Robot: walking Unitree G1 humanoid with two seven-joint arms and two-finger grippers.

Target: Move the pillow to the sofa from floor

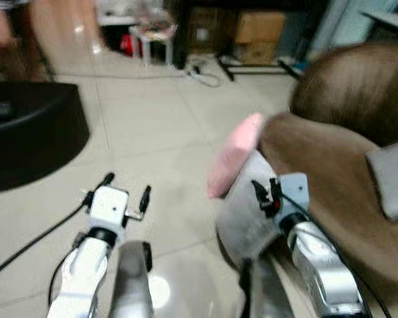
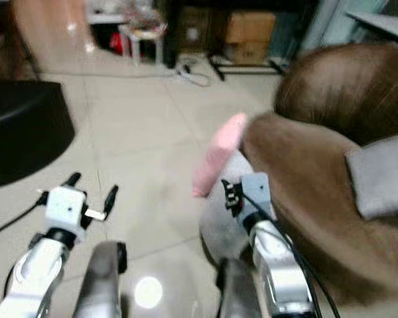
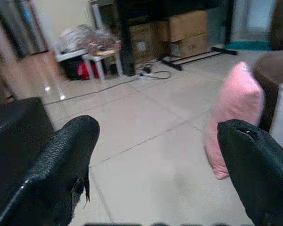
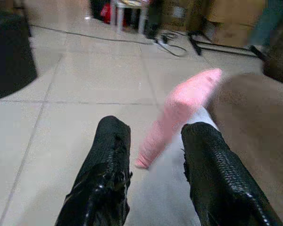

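right claw (image 4: 151, 165) is up by the sofa's front edge, fingers spread, holding nothing. going big to small: brown sofa (image 1: 345, 172) on the robot's right, tiled floor (image 1: 152, 139), then a grey pillow (image 1: 242, 212) leaning on the sofa just under the right claw, and a pink pillow (image 3: 233, 115) standing on the floor against the sofa, just beyond. left claw (image 1: 126, 192) hovers open over bare tiles. looks like the reach step; next it probably needs to close on a pillow and lift.
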